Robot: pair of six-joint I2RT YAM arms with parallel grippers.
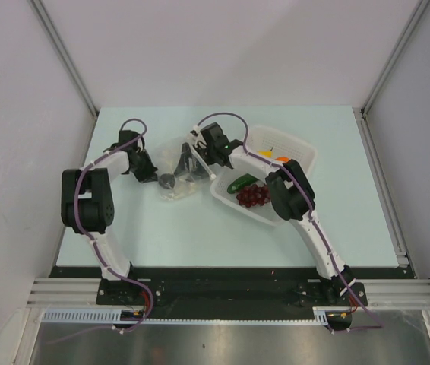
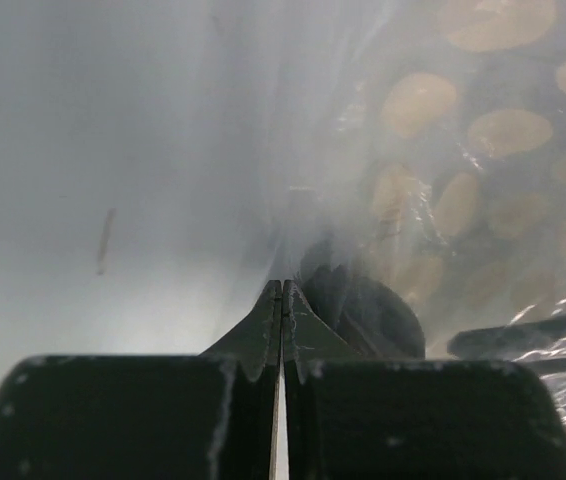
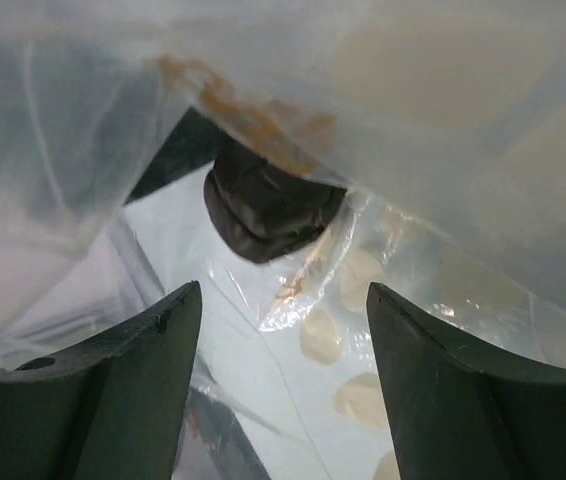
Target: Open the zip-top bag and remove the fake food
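Zip-top bag point(image 1: 175, 154); one dark fruit point(image 1: 166, 181) inside

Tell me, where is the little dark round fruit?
In the top view, the small dark fruit lies inside the zip-top bag mid-table, between the left gripper and the right gripper, left of the white basket.

Clear crinkly glossy plastic zip-top bag point(image 3: 483, 150); white perforated plastic basket point(image 1: 291, 143).

Pale green table point(image 1: 124, 236), crinkly clear zip-top bag point(image 1: 174, 190) lying mid-table, white basket point(image 1: 298, 146) just beside it
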